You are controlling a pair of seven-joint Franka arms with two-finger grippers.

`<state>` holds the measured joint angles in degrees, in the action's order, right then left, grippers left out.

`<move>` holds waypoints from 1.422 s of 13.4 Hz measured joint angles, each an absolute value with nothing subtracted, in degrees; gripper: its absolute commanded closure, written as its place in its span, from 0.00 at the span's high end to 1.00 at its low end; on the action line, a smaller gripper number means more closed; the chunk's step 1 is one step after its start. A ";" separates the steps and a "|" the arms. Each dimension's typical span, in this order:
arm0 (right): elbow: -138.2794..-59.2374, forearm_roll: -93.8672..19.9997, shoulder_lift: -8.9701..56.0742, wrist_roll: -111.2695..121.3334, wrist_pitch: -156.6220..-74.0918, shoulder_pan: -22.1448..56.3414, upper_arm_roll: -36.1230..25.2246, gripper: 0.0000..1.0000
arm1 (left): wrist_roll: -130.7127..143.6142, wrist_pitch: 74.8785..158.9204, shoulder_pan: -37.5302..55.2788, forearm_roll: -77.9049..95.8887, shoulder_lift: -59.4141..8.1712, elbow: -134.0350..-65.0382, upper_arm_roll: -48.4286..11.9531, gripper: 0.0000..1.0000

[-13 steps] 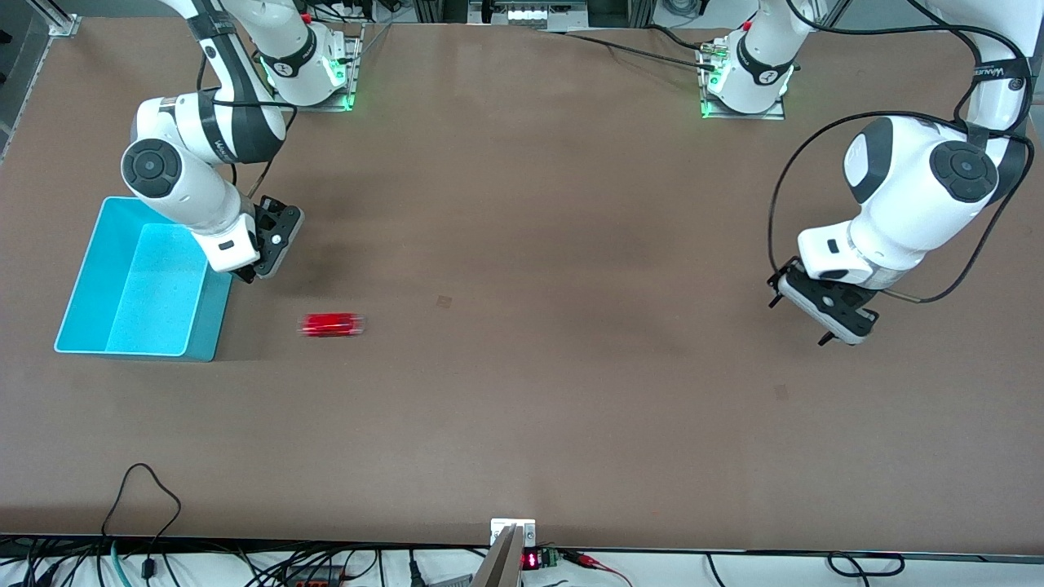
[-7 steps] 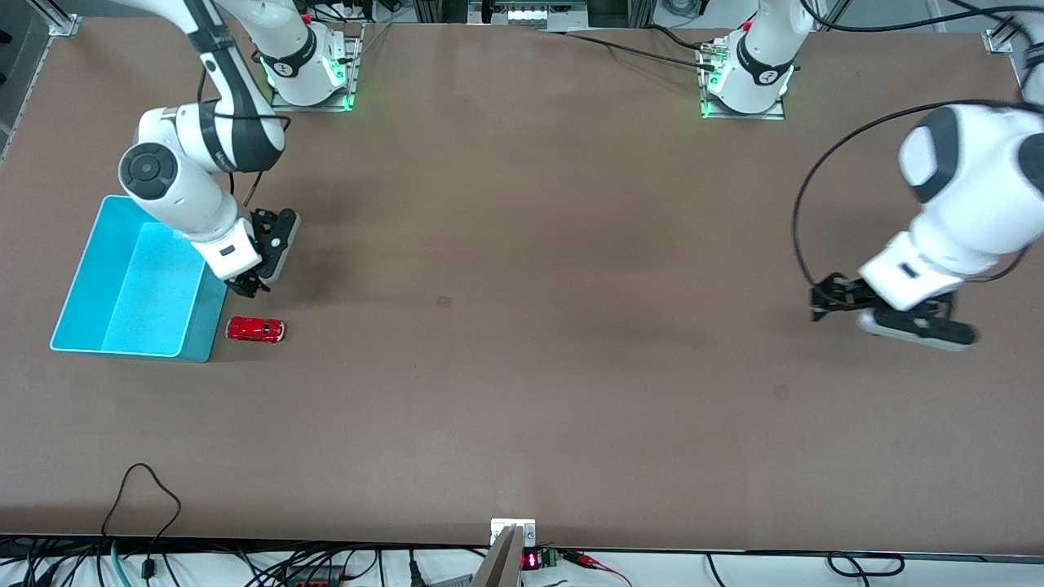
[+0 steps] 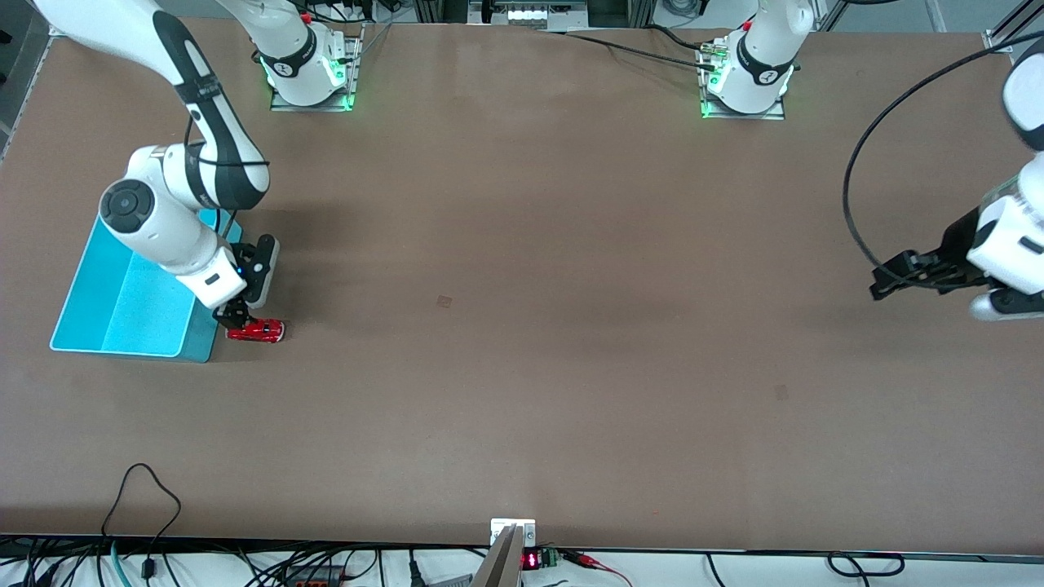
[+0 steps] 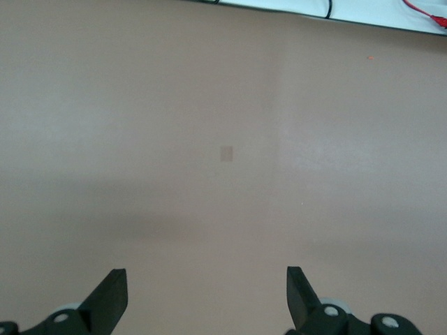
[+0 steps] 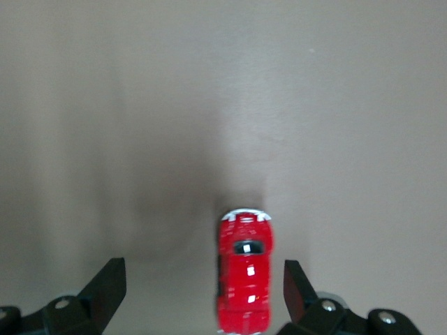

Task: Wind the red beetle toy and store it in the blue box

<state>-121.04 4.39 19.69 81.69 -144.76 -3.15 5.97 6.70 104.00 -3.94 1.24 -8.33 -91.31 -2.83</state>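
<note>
Red beetle toy (image 3: 256, 330) now at rest on table beside blue box (image 3: 81, 285), no longer rolling as a second ago. Right gripper (image 3: 232, 314) has descended directly over toy, fingers spread; toy sits between them in right wrist view (image 5: 244, 279), not yet grasped. Left gripper (image 3: 889, 280), unclenched and empty, has withdrawn toward its table end, waiting. Judgement: winding run finished; pick-up for storage next.

My work surface, a wide brown table (image 3: 522, 367), is lying flat under even light, soft shadows falling across it. Two small darker patches (image 3: 444, 301) are showing on it. Black cables (image 3: 147, 489) are trailing along the near edge, where a small red display (image 3: 531, 560) is glowing.
</note>
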 measured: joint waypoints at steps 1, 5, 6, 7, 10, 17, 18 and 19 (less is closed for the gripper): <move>-119.31 4.38 21.32 82.66 -144.76 -3.16 5.78 1.00 | 6.99 102.01 -3.88 1.24 -7.68 -91.01 -2.71 1.00; -116.14 4.36 26.43 84.55 -144.79 -3.75 3.85 1.00 | 7.05 93.30 -3.81 1.24 -6.48 -89.82 -2.61 1.00; -116.09 4.36 27.05 84.63 -144.79 -4.12 3.60 1.00 | 7.05 92.85 -3.79 1.24 -6.13 -89.85 -2.64 1.00; -116.10 4.36 27.54 84.71 -144.79 -4.57 3.55 1.00 | 7.04 92.50 -3.75 1.24 -5.72 -90.02 -2.68 1.00; -116.09 4.36 28.56 84.76 -145.89 -4.99 3.59 0.91 | 5.28 92.18 -3.73 1.24 -4.68 -90.87 -2.78 1.00; -115.57 4.38 29.55 86.28 -148.41 -4.72 3.81 0.00 | 3.78 95.81 -3.72 1.24 0.37 -97.81 -2.84 1.00; -115.33 4.37 29.48 86.20 -148.43 -4.67 3.81 0.00 | 3.56 95.91 -3.72 1.24 0.62 -98.16 -2.84 1.00; -115.07 4.37 29.17 86.01 -148.48 -4.61 3.83 0.00 | 3.41 96.08 -3.72 1.24 0.69 -98.27 -2.84 1.00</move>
